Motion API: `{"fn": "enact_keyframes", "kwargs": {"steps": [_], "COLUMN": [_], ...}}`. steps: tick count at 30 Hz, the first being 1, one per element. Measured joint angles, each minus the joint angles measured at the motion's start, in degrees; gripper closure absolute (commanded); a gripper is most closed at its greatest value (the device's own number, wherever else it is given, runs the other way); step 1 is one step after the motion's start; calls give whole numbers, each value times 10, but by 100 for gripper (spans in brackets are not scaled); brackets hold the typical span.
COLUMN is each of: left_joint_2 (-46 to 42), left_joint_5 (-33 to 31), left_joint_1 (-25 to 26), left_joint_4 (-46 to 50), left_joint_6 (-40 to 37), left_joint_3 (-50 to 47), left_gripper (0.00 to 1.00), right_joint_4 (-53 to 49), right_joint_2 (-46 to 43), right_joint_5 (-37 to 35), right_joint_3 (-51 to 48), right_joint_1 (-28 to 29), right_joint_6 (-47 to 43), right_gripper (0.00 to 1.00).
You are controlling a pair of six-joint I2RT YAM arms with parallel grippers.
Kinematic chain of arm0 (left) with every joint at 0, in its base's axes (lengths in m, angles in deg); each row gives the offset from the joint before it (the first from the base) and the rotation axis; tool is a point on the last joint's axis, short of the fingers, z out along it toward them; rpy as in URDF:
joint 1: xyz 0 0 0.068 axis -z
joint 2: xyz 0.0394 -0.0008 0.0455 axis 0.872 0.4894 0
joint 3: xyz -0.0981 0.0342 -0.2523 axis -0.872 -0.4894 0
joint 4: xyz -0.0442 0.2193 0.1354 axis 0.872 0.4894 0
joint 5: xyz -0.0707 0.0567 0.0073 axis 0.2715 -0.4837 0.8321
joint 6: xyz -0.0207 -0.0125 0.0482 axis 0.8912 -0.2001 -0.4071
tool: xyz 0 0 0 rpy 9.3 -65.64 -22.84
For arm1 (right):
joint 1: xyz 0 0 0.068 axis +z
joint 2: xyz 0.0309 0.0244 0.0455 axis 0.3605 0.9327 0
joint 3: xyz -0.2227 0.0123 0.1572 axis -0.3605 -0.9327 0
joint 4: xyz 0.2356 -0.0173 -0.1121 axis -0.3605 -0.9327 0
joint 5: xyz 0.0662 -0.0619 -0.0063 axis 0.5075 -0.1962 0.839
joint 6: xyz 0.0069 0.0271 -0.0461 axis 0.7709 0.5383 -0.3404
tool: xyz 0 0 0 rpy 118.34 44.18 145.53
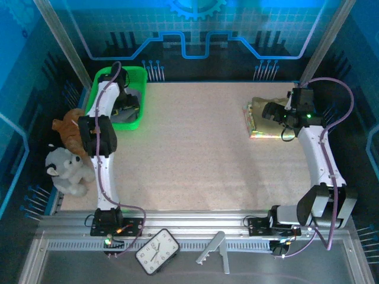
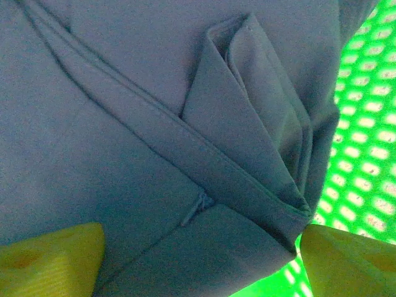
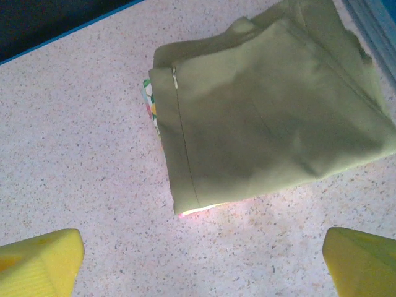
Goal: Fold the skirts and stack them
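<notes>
In the left wrist view, the grey-lavender skirt lies in loose folds inside the green basket. The left end effector is open, one fingertip on each side of a fold, not pinching it.

In the right wrist view, the olive-khaki skirt lies folded on the desk, on top of a printed skirt whose edge shows at the left. The right end effector is wide open above the desk and holds nothing.

From above, the basket stands at the far left corner, the folded stack at the far right.
</notes>
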Motion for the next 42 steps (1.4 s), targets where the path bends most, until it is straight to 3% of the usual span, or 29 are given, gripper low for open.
{"fn": "enact_keyframes", "kwargs": {"steps": [2, 4, 8, 10, 19, 25, 29, 33, 42], "left_joint_2": [17, 37, 49, 42, -123, -242, -277, -297, -359], "left_joint_5": [7, 9, 14, 22, 53, 123, 174, 219, 290], "left_joint_1": [0, 0, -5, -12, -54, -59, -54, -35, 62], "left_joint_4": [15, 25, 28, 22, -76, -166, -207, -230, -251], "left_joint_6": [-16, -30, -28, -27, 10, 70, 110, 137, 148], "left_joint_3": [18, 37, 42, 42, 14, 12, 25, 38, 44], "left_gripper": [36, 57, 81, 100, 100, 100, 100, 100, 100], "right_joint_4": [2, 4, 23, 31, 60, 68, 72, 92, 162], "right_joint_2": [-4, -9, -20, -25, -42, -42, -42, -42, -42], "right_joint_5": [0, 3, 27, 42, 92, 122, 134, 154, 217], "right_joint_3": [-6, -7, -11, -12, -18, -18, -18, -18, -41], "right_joint_1": [0, 0, 0, 0, 2, 15, 24, 31, 63], "right_joint_6": [7, 14, 26, 32, 60, 62, 62, 59, 35], "right_gripper": [0, 0, 0, 0, 0, 0, 0, 0, 0]}}
